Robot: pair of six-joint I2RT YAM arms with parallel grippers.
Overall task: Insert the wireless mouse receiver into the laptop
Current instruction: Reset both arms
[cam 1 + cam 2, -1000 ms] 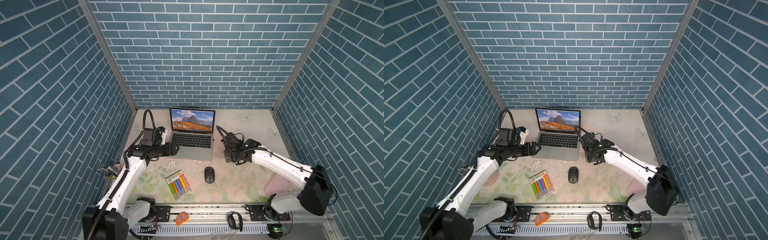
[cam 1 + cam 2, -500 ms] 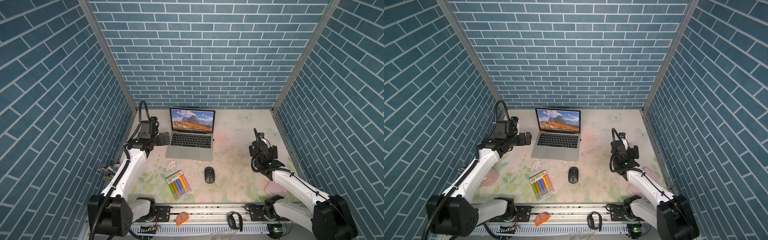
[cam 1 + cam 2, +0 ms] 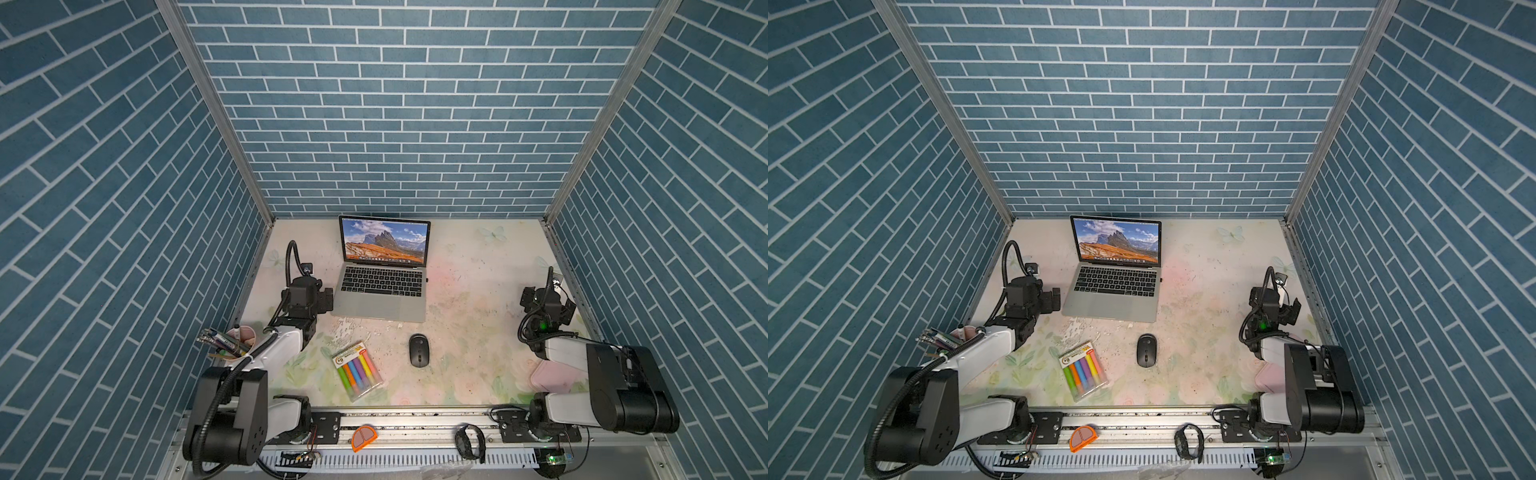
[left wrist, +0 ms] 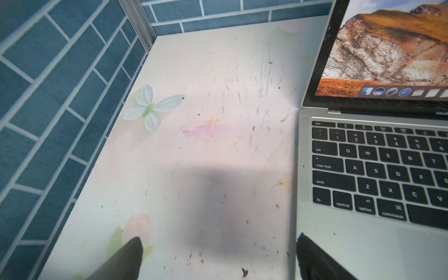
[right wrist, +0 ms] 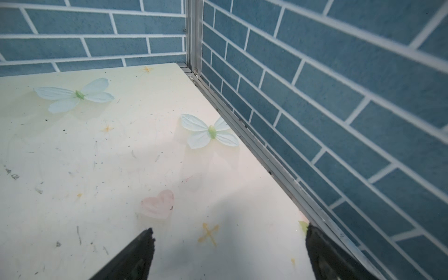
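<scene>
The slim silver-grey laptop [image 3: 380, 309] has a matt metal body and a glossy screen; the pale flower-printed tabletop [image 3: 478, 324] looks smooth, scratched, slightly shiny.

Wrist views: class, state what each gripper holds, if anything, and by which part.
Nothing is held. The left gripper and the right gripper stand open above the pale printed tabletop, nothing between their jaws.

One laptop [image 3: 382, 282], one mouse [image 3: 419, 350]
</scene>
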